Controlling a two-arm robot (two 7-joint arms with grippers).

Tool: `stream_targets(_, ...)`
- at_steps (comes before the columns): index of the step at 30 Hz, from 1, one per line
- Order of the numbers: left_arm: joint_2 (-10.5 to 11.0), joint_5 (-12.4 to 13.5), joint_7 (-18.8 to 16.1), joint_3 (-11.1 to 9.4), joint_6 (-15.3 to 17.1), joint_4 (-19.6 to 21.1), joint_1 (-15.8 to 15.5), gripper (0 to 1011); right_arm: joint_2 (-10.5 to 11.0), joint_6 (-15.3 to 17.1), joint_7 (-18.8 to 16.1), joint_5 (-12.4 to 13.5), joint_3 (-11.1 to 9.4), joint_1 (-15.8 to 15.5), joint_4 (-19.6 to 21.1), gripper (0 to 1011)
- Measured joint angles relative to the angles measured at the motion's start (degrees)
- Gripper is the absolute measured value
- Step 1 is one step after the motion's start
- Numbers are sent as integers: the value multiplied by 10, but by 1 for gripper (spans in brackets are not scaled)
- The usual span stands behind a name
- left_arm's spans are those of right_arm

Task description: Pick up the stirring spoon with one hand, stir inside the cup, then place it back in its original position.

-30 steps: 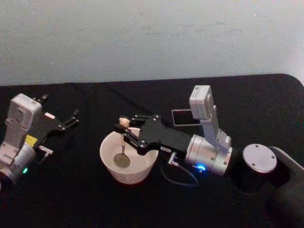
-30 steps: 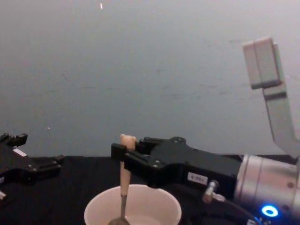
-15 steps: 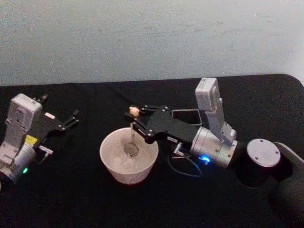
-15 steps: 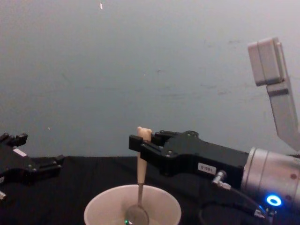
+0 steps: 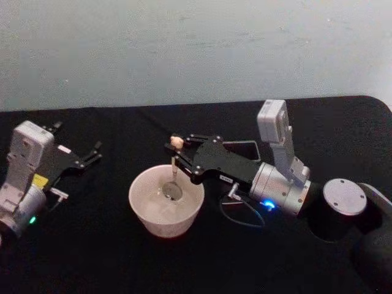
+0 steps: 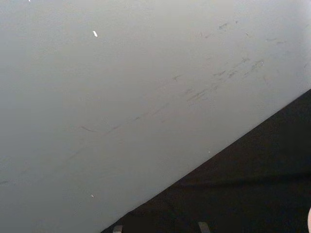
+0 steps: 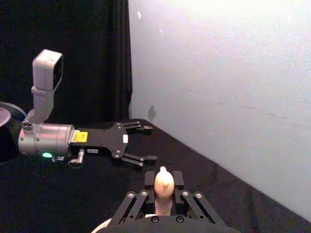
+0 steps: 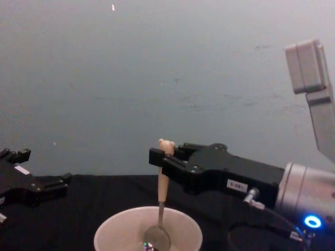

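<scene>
The stirring spoon (image 5: 174, 166) stands nearly upright in the cup (image 5: 160, 224), its shiny round bowl down inside near the bottom, towards the far side, and its beige handle rising above the rim with the small bear head on top; the chest view shows the spoon (image 8: 162, 194) leaning only slightly, its bowl below the rim of the cream-white cup (image 8: 107, 238). The right gripper (image 5: 175, 152) reaches in from the right over the cup's far edge, its black fingers clamped on the upper handle just under the bear head, which pokes up between them in the right wrist view (image 7: 164, 183). Just behind that gripper's body, near the cup, sits the dark grey square holder (image 5: 245, 143), partly hidden by the arm. The left gripper (image 5: 78, 138) rests well apart at the left of the black table (image 5: 110, 257), its fingers spread and holding nothing, pointing towards the pale wall (image 5: 196, 49) at the back
</scene>
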State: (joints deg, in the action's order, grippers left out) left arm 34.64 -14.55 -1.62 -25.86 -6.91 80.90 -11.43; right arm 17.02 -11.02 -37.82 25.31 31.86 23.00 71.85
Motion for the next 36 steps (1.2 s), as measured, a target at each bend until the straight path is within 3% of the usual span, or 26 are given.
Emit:
stream_targets(14, 0, 0, 0, 0, 0, 0, 0, 1001, 45, -29, -24, 11, -21, -6, 83, 212)
stream_targets(24, 0, 0, 0, 0, 0, 0, 0, 1001, 81, -48, -28, 44, -61, -16, 138, 212)
stream_targets(36, 0, 0, 0, 0, 0, 0, 0, 1001, 119, -58, -19, 61, -102, -36, 159, 212)
